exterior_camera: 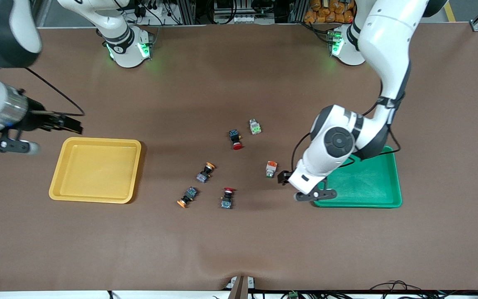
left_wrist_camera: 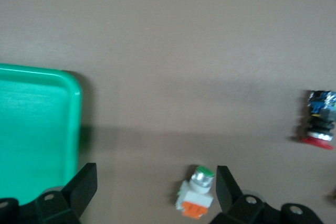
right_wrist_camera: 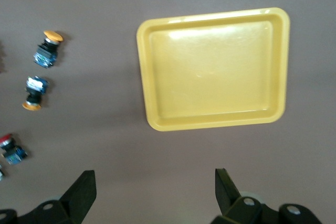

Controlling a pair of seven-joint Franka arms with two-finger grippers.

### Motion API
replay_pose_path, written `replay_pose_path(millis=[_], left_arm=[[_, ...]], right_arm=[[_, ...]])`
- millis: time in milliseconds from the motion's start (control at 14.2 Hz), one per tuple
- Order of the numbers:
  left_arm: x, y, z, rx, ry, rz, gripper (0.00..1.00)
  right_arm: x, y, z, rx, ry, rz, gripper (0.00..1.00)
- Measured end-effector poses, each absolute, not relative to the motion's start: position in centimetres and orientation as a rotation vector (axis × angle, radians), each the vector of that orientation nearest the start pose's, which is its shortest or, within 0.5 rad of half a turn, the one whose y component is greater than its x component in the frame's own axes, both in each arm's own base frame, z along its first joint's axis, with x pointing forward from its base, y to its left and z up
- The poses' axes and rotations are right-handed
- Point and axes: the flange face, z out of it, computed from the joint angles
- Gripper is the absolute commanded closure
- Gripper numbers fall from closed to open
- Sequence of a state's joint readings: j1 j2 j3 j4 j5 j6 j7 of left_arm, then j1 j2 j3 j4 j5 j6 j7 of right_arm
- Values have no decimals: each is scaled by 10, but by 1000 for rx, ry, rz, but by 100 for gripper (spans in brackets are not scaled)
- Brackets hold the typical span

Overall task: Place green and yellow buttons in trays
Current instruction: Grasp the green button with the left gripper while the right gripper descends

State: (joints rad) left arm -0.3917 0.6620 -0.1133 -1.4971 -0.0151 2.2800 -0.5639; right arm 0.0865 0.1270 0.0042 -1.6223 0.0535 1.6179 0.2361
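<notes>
A white-bodied switch with an orange block and green cap [exterior_camera: 271,168] lies beside the green tray [exterior_camera: 382,195]. My left gripper [exterior_camera: 284,177] is open and well above the table, still coming to this switch. In the left wrist view the switch [left_wrist_camera: 197,199] lies between the open fingers [left_wrist_camera: 227,188], close to one of them, with the green tray's rim [left_wrist_camera: 73,108] beside the gripper [left_wrist_camera: 156,184]. A white switch with a green block [exterior_camera: 255,126] lies farther from the camera. Two dark switches with orange-yellow caps [exterior_camera: 206,171] [exterior_camera: 186,197] lie mid-table. My right gripper [exterior_camera: 71,123] is open and empty, over the table by the yellow tray [exterior_camera: 96,169].
Two dark switches with red caps [exterior_camera: 235,139] [exterior_camera: 227,197] lie among the others. The right wrist view shows the yellow tray [right_wrist_camera: 215,66], empty, both orange-capped switches [right_wrist_camera: 47,48] [right_wrist_camera: 34,93] and one red-capped switch [right_wrist_camera: 11,148]. The green tray holds nothing.
</notes>
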Motion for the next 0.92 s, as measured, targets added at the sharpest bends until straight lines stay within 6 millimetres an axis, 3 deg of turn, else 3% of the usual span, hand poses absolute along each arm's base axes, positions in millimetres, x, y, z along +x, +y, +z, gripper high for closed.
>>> replay_pose_path(millis=[212,494,917], left_arm=[[644,-347,277,-3289,-172,-163,0],[641,-362,254,-3312,-150,-217,0],[598,-411,220,-3283,58,-149,0]], right_arm=[[594,103,507,-3097,333,203,0],[614,164,446,-3084,516,169,0],[641,227,364,-3046,750,147,0]])
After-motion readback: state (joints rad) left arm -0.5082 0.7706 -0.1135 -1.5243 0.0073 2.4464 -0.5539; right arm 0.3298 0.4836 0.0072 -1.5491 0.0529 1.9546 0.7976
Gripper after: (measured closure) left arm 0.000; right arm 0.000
